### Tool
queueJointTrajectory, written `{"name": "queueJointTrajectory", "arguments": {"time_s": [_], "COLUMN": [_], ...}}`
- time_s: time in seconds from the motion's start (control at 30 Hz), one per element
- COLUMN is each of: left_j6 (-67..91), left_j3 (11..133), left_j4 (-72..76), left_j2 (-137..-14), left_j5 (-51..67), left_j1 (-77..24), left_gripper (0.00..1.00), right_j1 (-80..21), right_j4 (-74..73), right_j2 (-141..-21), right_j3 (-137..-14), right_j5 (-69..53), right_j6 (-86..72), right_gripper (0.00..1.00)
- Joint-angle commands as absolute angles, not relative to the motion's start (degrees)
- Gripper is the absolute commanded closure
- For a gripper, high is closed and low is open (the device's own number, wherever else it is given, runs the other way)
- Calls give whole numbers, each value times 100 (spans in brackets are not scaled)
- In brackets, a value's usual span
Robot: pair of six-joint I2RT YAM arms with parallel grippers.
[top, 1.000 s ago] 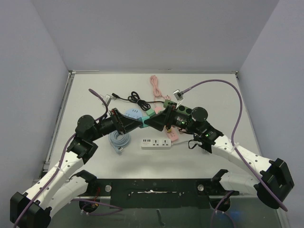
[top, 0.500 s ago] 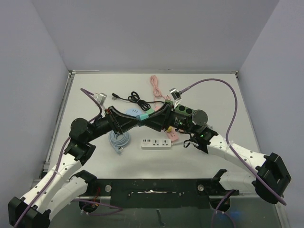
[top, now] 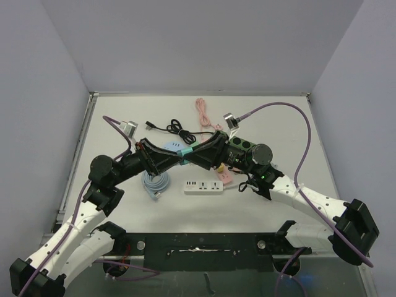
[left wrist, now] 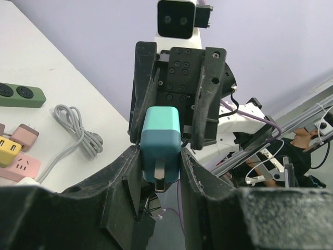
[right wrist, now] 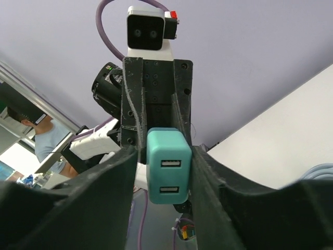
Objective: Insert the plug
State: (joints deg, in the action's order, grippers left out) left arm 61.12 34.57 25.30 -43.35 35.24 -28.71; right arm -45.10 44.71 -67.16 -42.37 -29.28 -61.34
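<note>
Teal USB charger (left wrist: 161, 136): held by left gripper (top: 176, 156), right gripper (top: 195, 154) still closing around it; white power strip (top: 203, 185) on the table nearby.

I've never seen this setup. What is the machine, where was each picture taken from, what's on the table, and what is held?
Two robot arms are bolted at the near edge of a table. One picture looks down from above and behind them; the other two come from a camera on each wrist. On the table lie a white power strip, a green power strip, a coiled blue cable, a pink cable and a black cable. Above these, the left gripper and the right gripper meet, the left closed on one teal USB charger, the right still closing around it.
</note>
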Motion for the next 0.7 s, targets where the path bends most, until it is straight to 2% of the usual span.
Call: {"name": "queueJointTrajectory", "arguments": {"time_s": [0.0, 0.13, 0.2, 0.3, 0.37, 0.5, 0.57, 0.67], "left_j6": [6014, 5973, 5910, 5649, 5341, 4540, 4197, 3820], "left_j3": [3625, 3604, 3593, 3575, 3594, 3740, 3858, 3928], "left_j4": [2761, 2723, 2608, 2240, 1749, 224, -508, -1285], "left_j2": [-4263, -4267, -4250, -4185, -4118, -3940, -3862, -3713], "left_j5": [3564, 3514, 3444, 3185, 2836, 1590, 874, 87], "left_j1": [-2839, -2838, -2839, -2839, -2839, -2839, -2839, -2839], "left_gripper": [78, 77, 73, 51, 42, 32, 31, 30], "right_j1": [-4527, -4504, -4456, -4263, -4045, -3756, -3544, -2876], "right_j4": [4869, 4883, 4855, 4420, 3758, 2194, 877, -340], "right_j2": [-6657, -6697, -6703, -6650, -6579, -6438, -6487, -6805], "right_j3": [-4328, -4324, -4324, -4343, -4458, -4772, -5151, -5647], "right_j5": [-2778, -2823, -2875, -2896, -2941, -3295, -3065, -3237], "right_j6": [-6086, -6066, -6022, -5664, -5177, -2993, -1781, -723], "right_gripper": [62, 85, 92, 97, 99, 99, 100, 100]}}
